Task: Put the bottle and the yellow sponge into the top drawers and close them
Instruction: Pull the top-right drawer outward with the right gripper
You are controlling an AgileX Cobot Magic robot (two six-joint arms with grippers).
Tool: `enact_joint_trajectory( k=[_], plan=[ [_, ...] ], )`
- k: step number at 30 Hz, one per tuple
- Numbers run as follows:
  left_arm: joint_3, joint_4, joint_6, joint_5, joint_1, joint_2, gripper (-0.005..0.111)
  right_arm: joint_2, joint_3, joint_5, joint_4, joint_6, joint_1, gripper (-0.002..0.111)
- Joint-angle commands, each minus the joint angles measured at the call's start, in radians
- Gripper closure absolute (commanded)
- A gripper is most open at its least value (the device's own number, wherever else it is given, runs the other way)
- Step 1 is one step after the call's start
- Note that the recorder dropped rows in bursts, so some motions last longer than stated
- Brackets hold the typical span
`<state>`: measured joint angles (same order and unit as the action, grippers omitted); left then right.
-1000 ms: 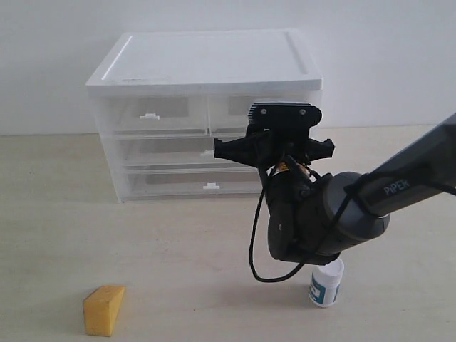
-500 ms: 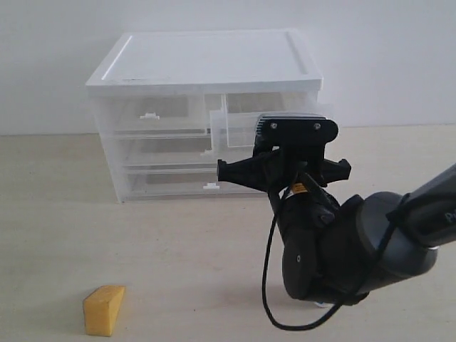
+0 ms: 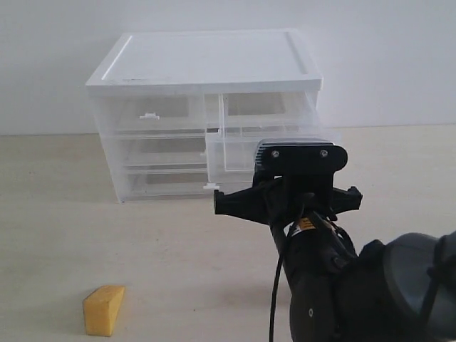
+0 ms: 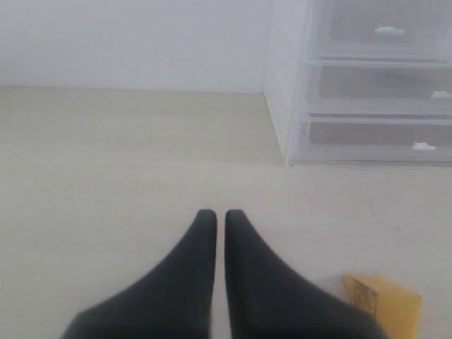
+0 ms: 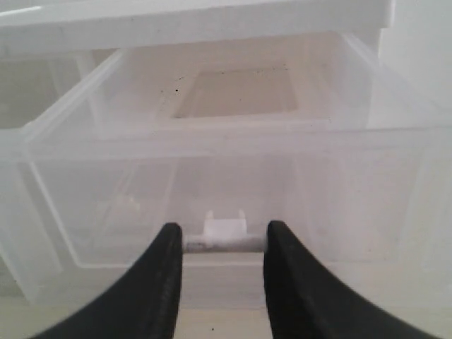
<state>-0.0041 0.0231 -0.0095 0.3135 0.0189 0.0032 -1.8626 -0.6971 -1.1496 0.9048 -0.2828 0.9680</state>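
Note:
The top right drawer [image 3: 246, 146] [image 5: 233, 176] stands pulled well out of the white-topped cabinet [image 3: 206, 64]. My right gripper [image 5: 223, 239] is shut on its white handle tab [image 5: 224, 232], a finger at each end of the tab. The top left drawer [image 3: 149, 114] [image 4: 385, 28] is closed. The yellow sponge [image 3: 104, 309] [image 4: 385, 305] lies on the table at the front left. My left gripper [image 4: 220, 214] hovers beside it, shut with nothing between its fingers. My right arm [image 3: 356, 285] hides the bottle.
Two full-width lower drawers [image 3: 171, 182] are closed under the top pair. The open drawer juts over the table in front of the cabinet. A white wall [image 3: 385, 57] runs behind. My right arm fills the front right of the exterior view.
My right gripper has drawn back toward the camera with the handle, sliding the top right drawer from closed to far out. The arm now covers the bottle. The sponge has not moved.

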Motion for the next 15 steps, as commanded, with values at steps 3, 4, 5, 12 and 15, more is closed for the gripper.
enact_joint_trajectory(
  k=[3, 4, 5, 12, 15],
  plan=[
    [0.004, 0.006, 0.003, -0.002, -0.002, -0.003, 0.102, 0.030, 0.037, -0.009, 0.032, -0.014, 0.059, 0.108],
    [0.004, 0.006, 0.003, -0.002, -0.002, -0.003, 0.102, 0.030, 0.041, -0.009, 0.038, -0.014, 0.066, 0.108],
    [0.004, 0.006, 0.003, -0.002, -0.002, -0.003, 0.102, 0.030, 0.044, -0.009, 0.047, -0.014, 0.072, 0.108],
    [0.004, 0.006, 0.003, -0.002, -0.002, -0.003, 0.102, 0.030, 0.048, -0.019, 0.072, -0.016, 0.089, 0.083],
    [0.004, 0.006, 0.003, -0.002, -0.002, -0.003, 0.102, 0.030, 0.048, -0.019, 0.084, -0.014, 0.089, 0.058]
  ],
)
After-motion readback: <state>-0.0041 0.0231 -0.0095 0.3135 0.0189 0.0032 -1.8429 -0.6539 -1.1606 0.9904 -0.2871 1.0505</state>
